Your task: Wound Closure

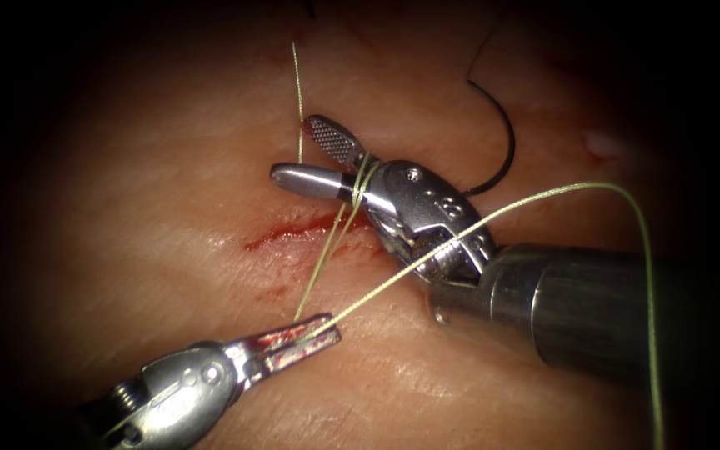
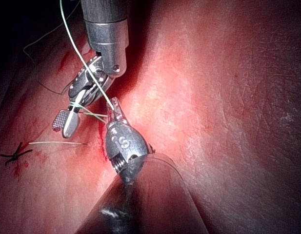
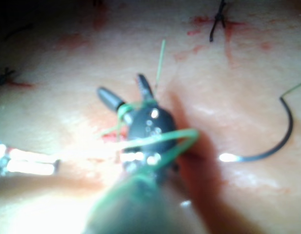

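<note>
My right tool [image 1: 293,148] comes in from the right and stands open over the cut [image 1: 293,232], with nothing between its jaws. The pale green thread [image 1: 358,179] is looped around the base of those jaws. My left tool [image 1: 327,329], below the cut, is shut on the thread. One strand arcs right across the right tool's wrist. A short thread end [image 1: 297,83] rises from the tissue by the open jaws. The curved needle [image 1: 512,142] lies free on the tissue right of the cut, held by neither tool. The loop [image 3: 123,109] and the needle [image 3: 282,139] also appear in the right wrist view.
Red fluid marks the cut and the left tool's jaws. Dark tied stitches [image 2: 13,156] [image 3: 218,19] sit on the tissue away from the tools. The long strand [image 1: 650,317] hangs down past the right tool's shaft [image 1: 593,308].
</note>
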Controlling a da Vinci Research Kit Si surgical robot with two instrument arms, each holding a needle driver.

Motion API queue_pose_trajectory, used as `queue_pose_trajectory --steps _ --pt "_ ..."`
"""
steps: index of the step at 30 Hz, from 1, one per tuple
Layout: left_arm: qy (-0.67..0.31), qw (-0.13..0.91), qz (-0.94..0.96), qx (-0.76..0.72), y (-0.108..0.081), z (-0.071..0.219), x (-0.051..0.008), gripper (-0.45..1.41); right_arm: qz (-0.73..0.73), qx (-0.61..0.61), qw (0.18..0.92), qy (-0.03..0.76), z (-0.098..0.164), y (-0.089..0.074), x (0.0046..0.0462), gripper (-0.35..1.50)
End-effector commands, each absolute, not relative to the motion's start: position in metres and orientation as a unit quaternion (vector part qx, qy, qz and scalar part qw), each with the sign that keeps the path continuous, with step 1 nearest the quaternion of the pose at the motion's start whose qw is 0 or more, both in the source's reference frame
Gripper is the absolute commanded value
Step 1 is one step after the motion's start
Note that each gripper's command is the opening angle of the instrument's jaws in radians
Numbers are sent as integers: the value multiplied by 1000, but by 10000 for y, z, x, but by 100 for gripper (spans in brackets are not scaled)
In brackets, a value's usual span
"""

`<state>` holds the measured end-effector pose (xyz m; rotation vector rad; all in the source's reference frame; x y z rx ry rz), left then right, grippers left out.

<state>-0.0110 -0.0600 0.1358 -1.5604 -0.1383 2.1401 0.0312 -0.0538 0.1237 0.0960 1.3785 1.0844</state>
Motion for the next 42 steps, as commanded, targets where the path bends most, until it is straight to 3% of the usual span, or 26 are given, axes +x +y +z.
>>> queue_pose_trajectory --steps 1,16,39,40,42 --pt "-46 241 784 -570 -594 1363 -113 -45 481 28 645 593 1243 -535 320 118" --pt "-37 239 788 -566 -559 1367 -108 -45 534 -31 680 502 1270 -510 333 116" --pt "-33 237 790 -565 -548 1370 -104 -45 538 -43 684 490 1295 -490 368 101" --pt "-33 237 790 -565 -548 1370 -104 -45 532 -48 689 490 1295 -489 368 89" --pt "-33 237 790 -565 -549 1370 -103 -45 514 -59 706 484 1295 -489 365 -1"
